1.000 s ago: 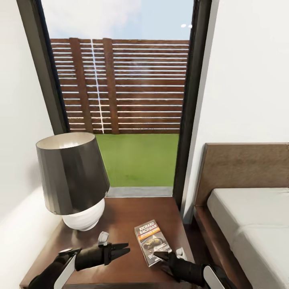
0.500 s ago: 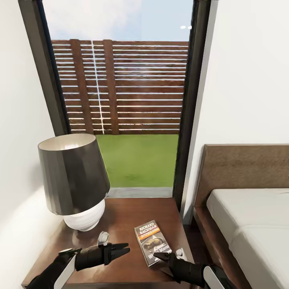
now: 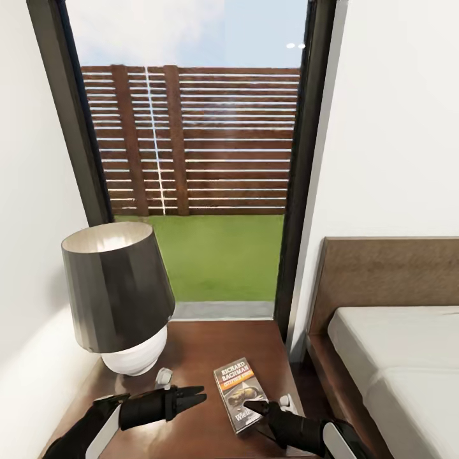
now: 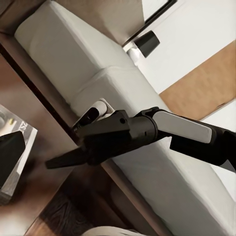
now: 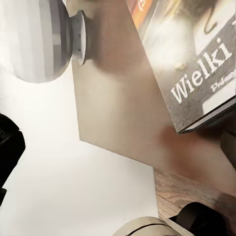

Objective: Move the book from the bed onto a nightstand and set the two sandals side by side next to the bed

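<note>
The book (image 3: pixel 240 393) is lying flat near the nightstand's (image 3: pixel 197 347) front right edge, open wood spreading beside the lamp (image 3: pixel 119 299). The right gripper (image 3: pixel 256 408) is hovering at its near corner and the left gripper (image 3: pixel 194 394) alongside; both have their jaws open.

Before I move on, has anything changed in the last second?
Hardly anything. The whole head view has slid down a little, so the camera moved, not the room. The book lies flat on the nightstand as before, and the open right gripper is still at its near corner. Nothing was taken or let go. The left gripper, lamp and bed are unchanged.
</note>
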`<state>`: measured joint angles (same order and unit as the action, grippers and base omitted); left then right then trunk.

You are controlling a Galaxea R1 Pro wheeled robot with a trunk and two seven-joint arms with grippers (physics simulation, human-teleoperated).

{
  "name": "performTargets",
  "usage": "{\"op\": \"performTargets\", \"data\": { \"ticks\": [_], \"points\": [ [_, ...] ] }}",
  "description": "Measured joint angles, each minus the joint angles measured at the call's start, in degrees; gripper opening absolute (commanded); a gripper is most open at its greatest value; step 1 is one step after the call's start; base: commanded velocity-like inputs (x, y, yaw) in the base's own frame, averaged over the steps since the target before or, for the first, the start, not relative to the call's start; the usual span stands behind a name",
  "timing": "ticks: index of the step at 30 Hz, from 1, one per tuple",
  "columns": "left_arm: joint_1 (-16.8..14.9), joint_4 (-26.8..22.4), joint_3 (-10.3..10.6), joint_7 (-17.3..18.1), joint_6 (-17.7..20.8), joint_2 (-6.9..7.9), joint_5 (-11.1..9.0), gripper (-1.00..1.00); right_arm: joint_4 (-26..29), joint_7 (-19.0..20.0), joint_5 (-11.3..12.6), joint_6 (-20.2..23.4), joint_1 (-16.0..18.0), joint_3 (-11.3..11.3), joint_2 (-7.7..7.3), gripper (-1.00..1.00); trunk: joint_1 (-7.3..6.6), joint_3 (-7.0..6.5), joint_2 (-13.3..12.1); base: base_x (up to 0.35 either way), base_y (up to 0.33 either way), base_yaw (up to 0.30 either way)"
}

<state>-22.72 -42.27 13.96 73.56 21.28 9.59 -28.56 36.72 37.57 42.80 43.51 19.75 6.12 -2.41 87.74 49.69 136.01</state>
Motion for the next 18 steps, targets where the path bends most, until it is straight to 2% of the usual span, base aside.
{"op": "performTargets", "data": {
  "ticks": [18],
  "points": [
    [0.00,0.00,0.08,0.00,0.00,0.00,0.01,1.00,0.00,0.28,0.08,-0.15,0.00,-0.06,-0.05,1.00,-3.95,-3.23,-7.22,0.000,0.000,0.000]
  ]
}}
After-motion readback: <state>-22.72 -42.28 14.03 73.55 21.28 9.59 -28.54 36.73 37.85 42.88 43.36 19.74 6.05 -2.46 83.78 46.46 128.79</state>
